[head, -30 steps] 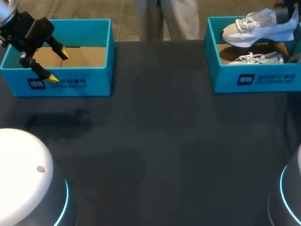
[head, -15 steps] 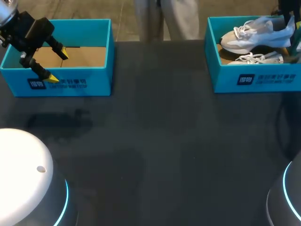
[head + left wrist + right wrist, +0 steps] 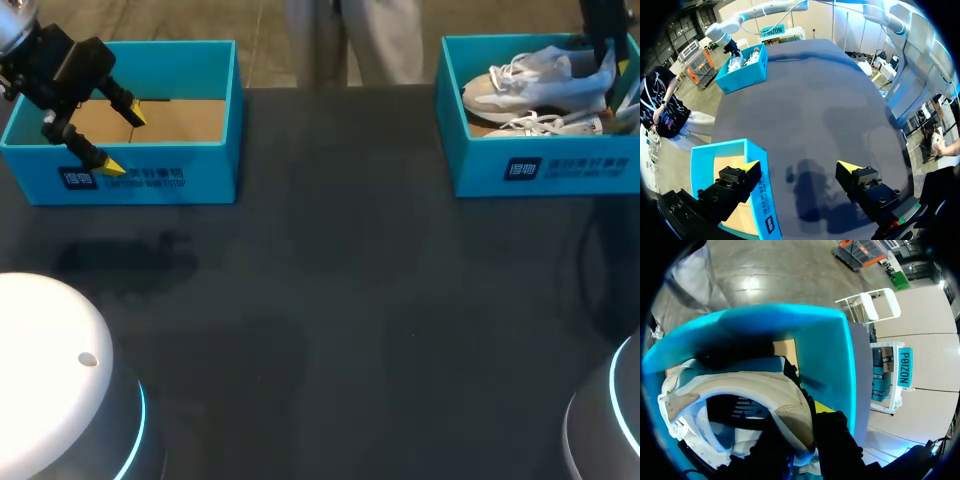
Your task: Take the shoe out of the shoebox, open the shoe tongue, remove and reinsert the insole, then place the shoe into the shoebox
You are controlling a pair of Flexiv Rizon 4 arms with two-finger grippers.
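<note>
Dark surface (image 3: 330,300), two teal boxes at its far edge, well apart.

**Far right.** The shoebox (image 3: 545,170) holds two pale shoes. The upper shoe (image 3: 530,80) sits tilted, toe toward the box's inner end, and overlaps the second shoe (image 3: 545,124), which lies on the cardboard floor. Whether the two touch cannot be told.

**Right gripper.** The right gripper (image 3: 612,62) comes down at the box's outer end and is clamped on the upper shoe's heel. In the right wrist view one finger is inside the collar and the other, yellow-tipped, is outside against the heel, close to the box wall (image 3: 830,350).

**Left gripper.** The left gripper (image 3: 122,140) hangs over the near wall of the other box (image 3: 150,180). Its fingers are spread wide and hold nothing. That box shows only a bare cardboard floor.

**Assessment.** The step in hand is the transfer of the shoe through the box mouth. These views alone do not settle whether it is going out or in.

**Recommendations, valid either way:**
- Move straight up or straight down. The heel and the outer finger are near the end wall, so sideways drift risks dragging the box.
- Keep the toe from dipping. A heel-only hold lets the shoe pivot.
- Watch the loose laces of the lower shoe, which could catch on the sole.
- If setting down, let the sole settle beside or squarely on the second shoe before opening the fingers.
- If lifting, clear the rim fully before travelling toward the middle of the surface.
</note>
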